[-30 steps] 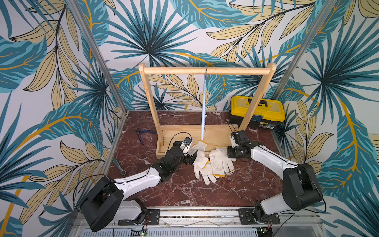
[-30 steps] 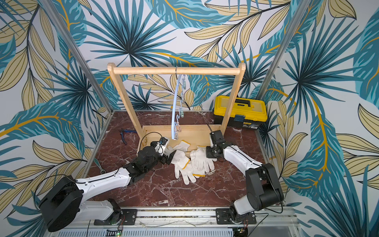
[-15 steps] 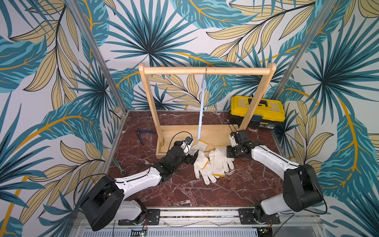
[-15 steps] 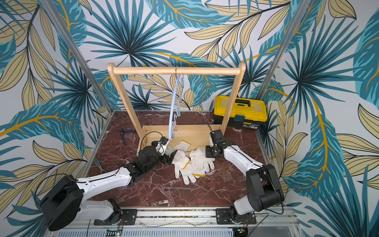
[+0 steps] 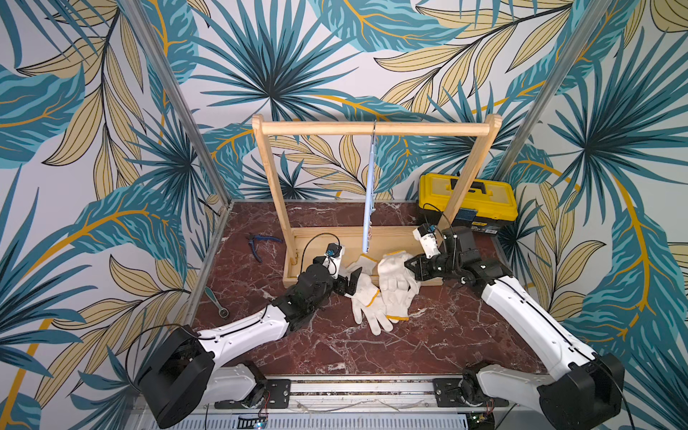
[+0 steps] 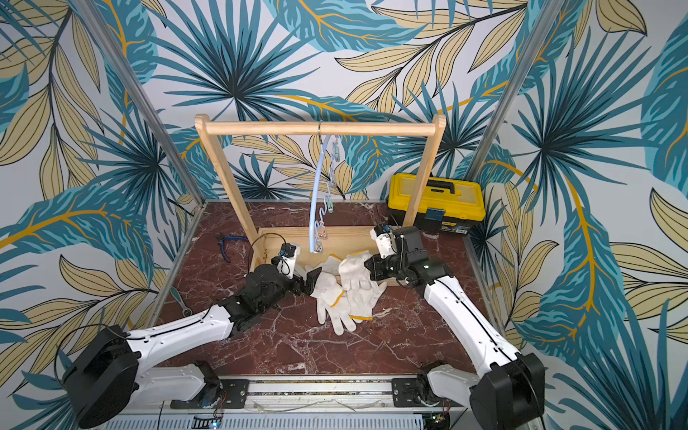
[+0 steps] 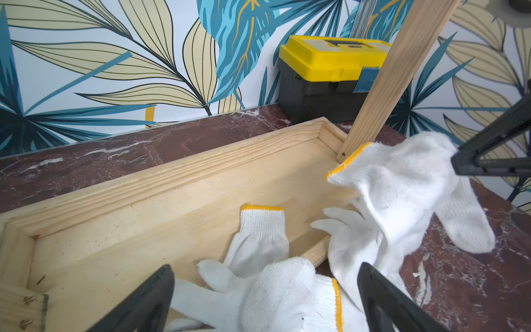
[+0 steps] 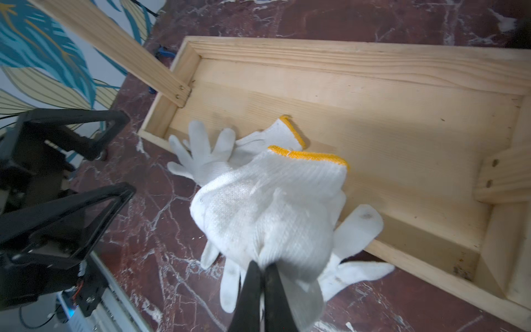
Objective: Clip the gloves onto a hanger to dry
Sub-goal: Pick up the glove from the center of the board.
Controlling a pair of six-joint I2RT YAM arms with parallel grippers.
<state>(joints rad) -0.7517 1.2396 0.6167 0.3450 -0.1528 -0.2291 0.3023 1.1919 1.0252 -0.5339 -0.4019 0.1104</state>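
Note:
Several white gloves [image 5: 374, 298] with yellow cuffs lie heaped across the front rim of the wooden tray. My right gripper [image 5: 409, 266] [image 8: 263, 266] is shut on the topmost glove [image 8: 273, 201] [image 7: 402, 186], pinching its knit and holding it bunched a little above the heap. My left gripper [image 5: 350, 281] [image 7: 265, 268] stands open at the heap's left side, its fingers wide apart over another glove [image 7: 281, 287] and gripping nothing. The pale-blue hanger [image 5: 368, 201] [image 6: 316, 201] hangs by its hook from the rack's rail, with small clips dangling, above and behind the gloves.
The light wooden rack [image 5: 372, 129] stands on its tray base [image 5: 394, 238] mid-table. A yellow and black toolbox [image 5: 467, 201] sits at the back right. Blue pliers [image 5: 260, 242] and a wrench [image 5: 217, 303] lie at the left.
My right gripper has closed on the top glove and pulled it up slightly. The hanger sways a little. The left arm has barely moved.

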